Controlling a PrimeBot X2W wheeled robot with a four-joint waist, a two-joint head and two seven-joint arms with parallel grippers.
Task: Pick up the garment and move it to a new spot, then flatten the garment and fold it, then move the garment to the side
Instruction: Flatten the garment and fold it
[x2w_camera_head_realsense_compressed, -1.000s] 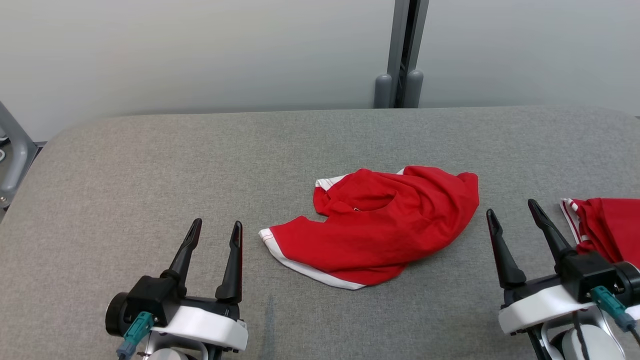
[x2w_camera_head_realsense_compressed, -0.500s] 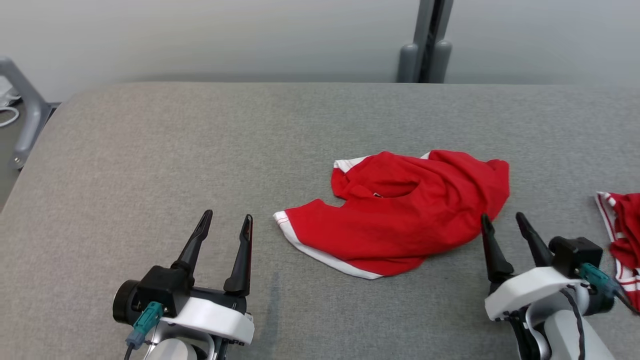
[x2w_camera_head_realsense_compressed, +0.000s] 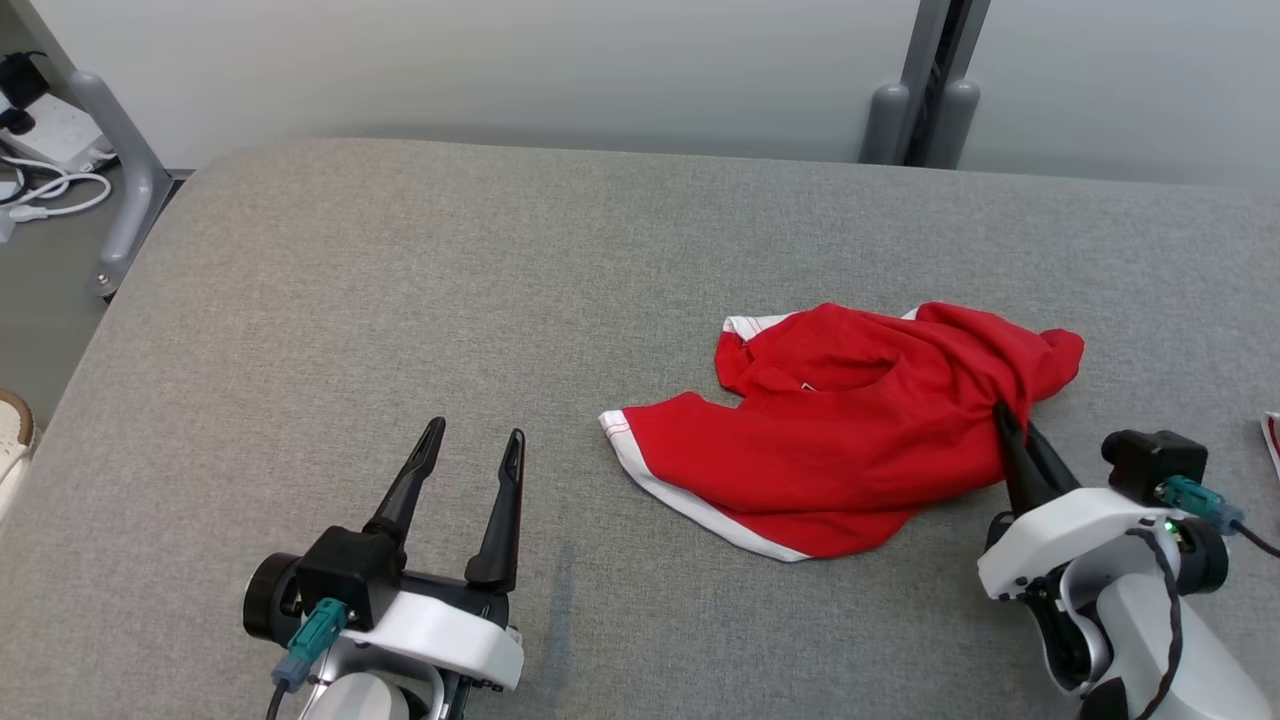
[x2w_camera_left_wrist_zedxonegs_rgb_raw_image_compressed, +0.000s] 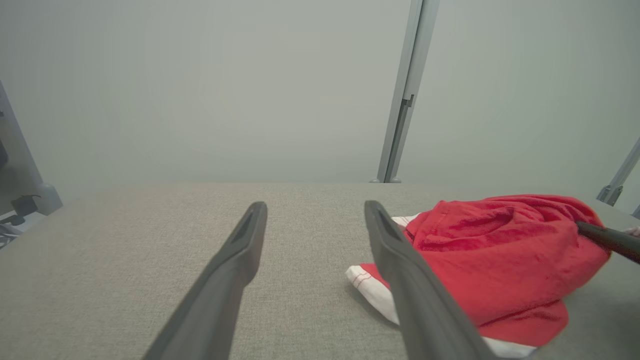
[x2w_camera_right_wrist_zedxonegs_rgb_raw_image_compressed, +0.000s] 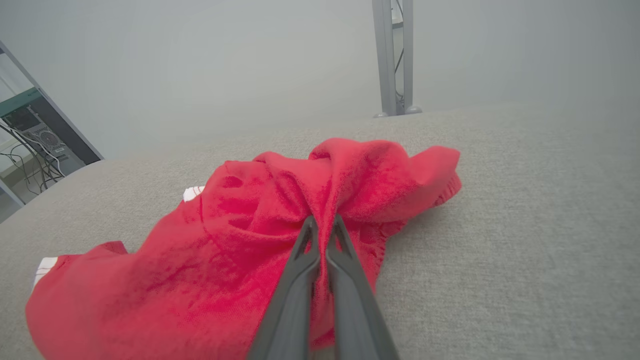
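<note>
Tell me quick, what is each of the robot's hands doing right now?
Left hand: open, holding nothing, apart from the red shirt.
Right hand: closed on a fold of the red shirt.

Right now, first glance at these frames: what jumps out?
A crumpled red garment with white trim lies right of centre on the grey padded table. The right gripper is pinched shut on a fold at its right edge; the left gripper stands open and empty, off to the garment's left.
</note>
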